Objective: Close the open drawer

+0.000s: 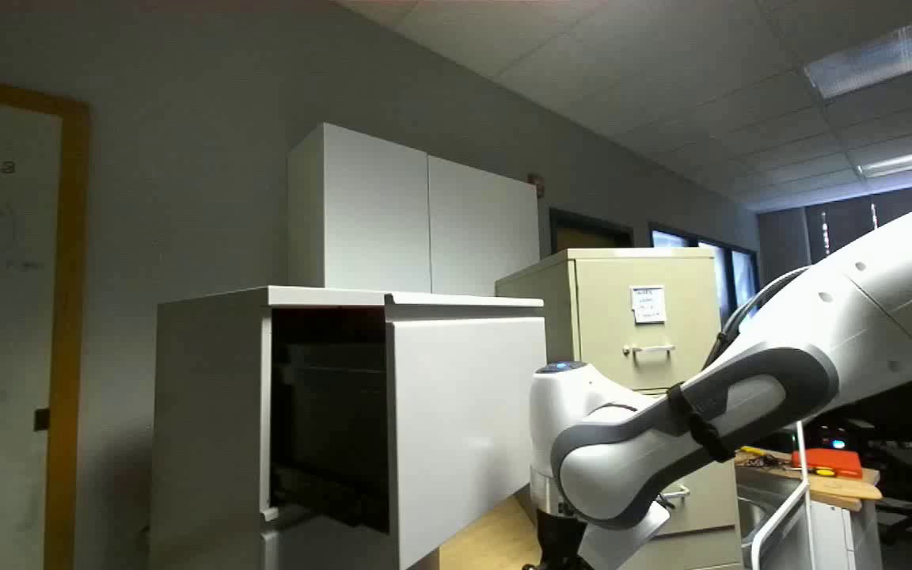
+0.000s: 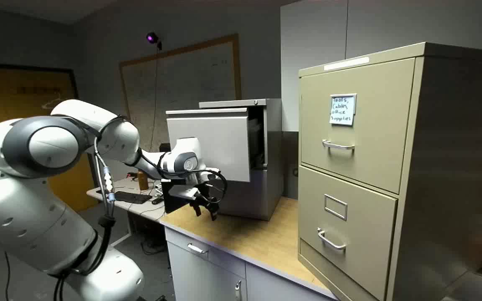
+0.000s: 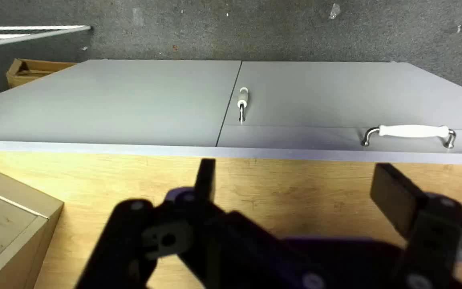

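White drawer [image 2: 224, 138] hanging open, pincer [image 2: 206, 215] spread wide nearby

Far left in an exterior view, the white robot arm [image 2: 36, 225] is angled in from the edge. Farther back, a brown-framed whiteboard [image 2: 182, 75] is hung up. Next up, the pincer is pointed down over a wood-topped table [image 2: 262, 238], lower than the drawer's front; in the wrist view its fingers [image 3: 205, 176] are set well apart, with the table top seen between them. Whether the arm is pressed against the drawer's front can't really be told. The drawer itself is pulled well out of the upper part of a white cabinet [image 2: 274, 175] that's set on the table, and its dark inside is exposed behind the flat front in both exterior views. Over on the right, a beige filing cabinet [image 2: 375, 161] is planted, labeled "Tools, Cables, office Supplies" up top.
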